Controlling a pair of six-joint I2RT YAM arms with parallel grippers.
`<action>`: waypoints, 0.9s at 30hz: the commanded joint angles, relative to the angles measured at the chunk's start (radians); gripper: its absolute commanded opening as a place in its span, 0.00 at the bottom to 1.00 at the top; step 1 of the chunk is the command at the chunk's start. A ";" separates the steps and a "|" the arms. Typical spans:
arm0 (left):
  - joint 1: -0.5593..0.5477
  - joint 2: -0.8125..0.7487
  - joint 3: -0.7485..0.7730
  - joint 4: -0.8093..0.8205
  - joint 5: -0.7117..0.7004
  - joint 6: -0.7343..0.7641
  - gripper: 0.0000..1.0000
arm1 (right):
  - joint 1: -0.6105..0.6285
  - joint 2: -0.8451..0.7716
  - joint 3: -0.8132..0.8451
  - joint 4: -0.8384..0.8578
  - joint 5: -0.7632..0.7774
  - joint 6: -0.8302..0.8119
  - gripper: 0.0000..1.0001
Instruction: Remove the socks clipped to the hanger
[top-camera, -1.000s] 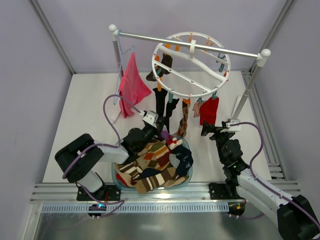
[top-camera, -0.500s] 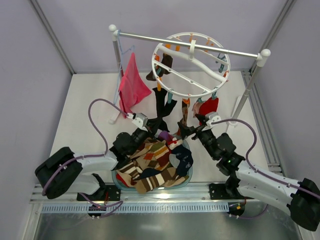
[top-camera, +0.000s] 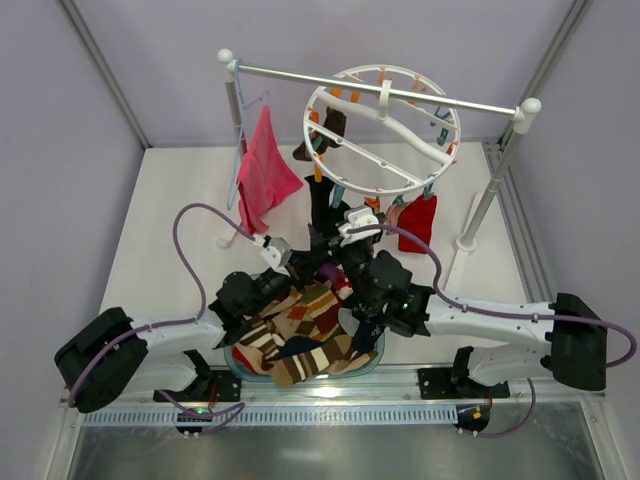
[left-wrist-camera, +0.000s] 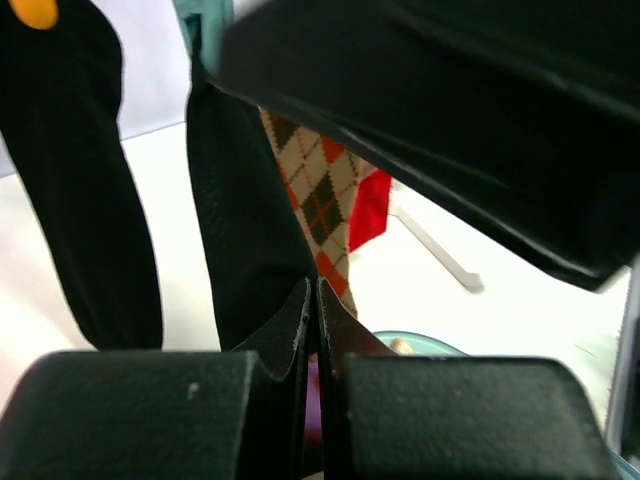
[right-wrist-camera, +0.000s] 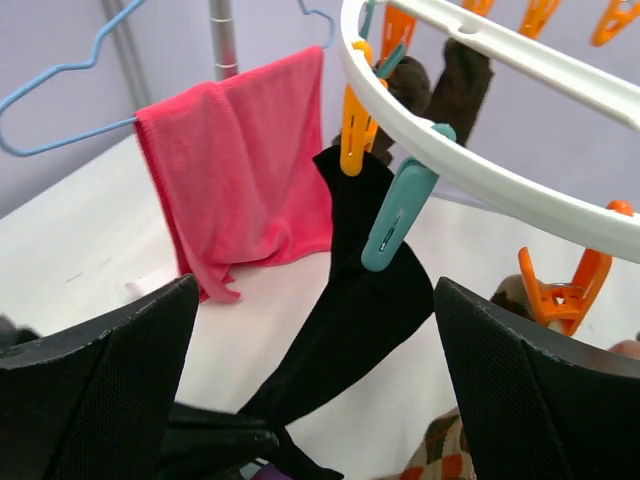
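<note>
The white round hanger (top-camera: 385, 130) hangs from the rail with orange and teal clips. A black sock (top-camera: 320, 203) hangs from a teal clip (right-wrist-camera: 398, 215) and is drawn down at a slant. My left gripper (top-camera: 312, 246) is shut on its lower end, and shows in the right wrist view (right-wrist-camera: 205, 440) and in its own view (left-wrist-camera: 312, 300). My right gripper (right-wrist-camera: 315, 285) is wide open, with the black sock (right-wrist-camera: 365, 300) between its fingers but apart from them. A patterned sock (left-wrist-camera: 325, 190), a red sock (top-camera: 418, 222) and a dark brown sock (right-wrist-camera: 455, 85) hang clipped.
A teal basket (top-camera: 232, 360) full of loose socks sits between the arm bases. A pink cloth (top-camera: 262, 170) hangs on a light-blue wire hanger (right-wrist-camera: 60, 75) at the left. The metal rail (top-camera: 300, 75) stands on white posts (top-camera: 485, 205). My right arm (left-wrist-camera: 450, 120) crosses above my left gripper.
My right arm has swung left from the red sock to the black sock under the ring. My left gripper has risen from the basket and closed on the black sock's end.
</note>
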 joint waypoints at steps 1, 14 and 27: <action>-0.004 -0.012 -0.012 0.055 0.082 -0.028 0.00 | 0.047 0.073 0.127 0.079 0.313 -0.123 0.99; -0.052 0.023 -0.023 0.149 0.136 -0.039 0.00 | 0.057 0.299 0.405 0.022 0.667 -0.270 0.95; -0.081 0.069 -0.023 0.201 0.145 -0.028 0.00 | 0.053 0.633 0.534 0.993 0.863 -1.226 0.83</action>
